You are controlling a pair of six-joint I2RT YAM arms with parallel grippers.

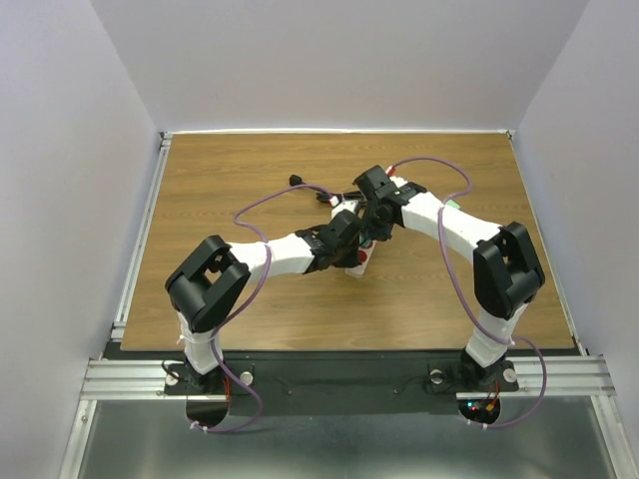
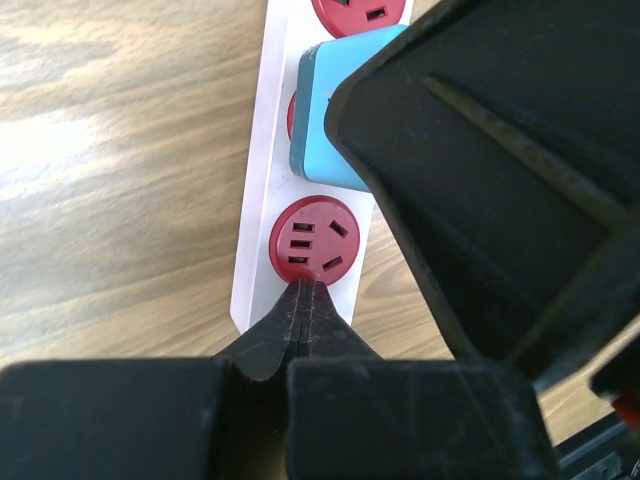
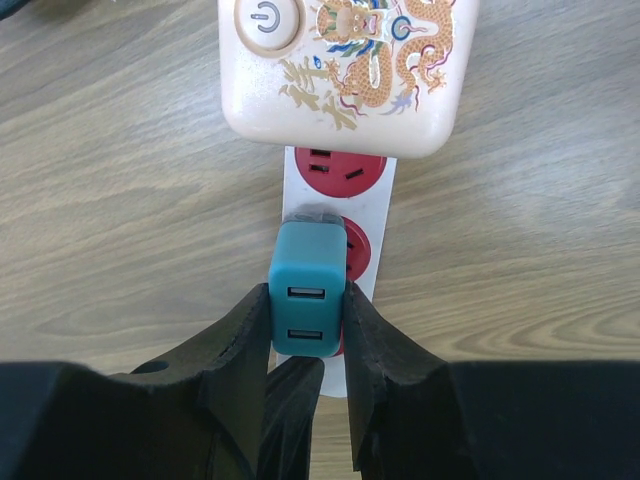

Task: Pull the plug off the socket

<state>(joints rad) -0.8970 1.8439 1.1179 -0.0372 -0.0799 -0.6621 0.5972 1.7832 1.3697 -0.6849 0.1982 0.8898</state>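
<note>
The socket (image 3: 374,268) is a narrow white strip with round red outlets and a beige head (image 3: 345,70) bearing a power button and a dragon print. A teal plug (image 3: 308,292) with two USB ports stands over a middle outlet. My right gripper (image 3: 307,312) is shut on the plug, one finger on each side. The left gripper (image 2: 308,286) is shut with nothing in it, its tips touching the rim of the end outlet (image 2: 312,236) of the socket (image 2: 258,190). From above, both grippers (image 1: 351,238) (image 1: 372,224) meet over the strip (image 1: 360,262).
The right gripper's black fingers (image 2: 480,180) fill the right of the left wrist view, close beside the plug (image 2: 322,110). A thin black cord (image 1: 300,183) runs back left from the strip. Purple arm cables (image 1: 439,165) loop over the wooden table (image 1: 220,190). Walls enclose three sides.
</note>
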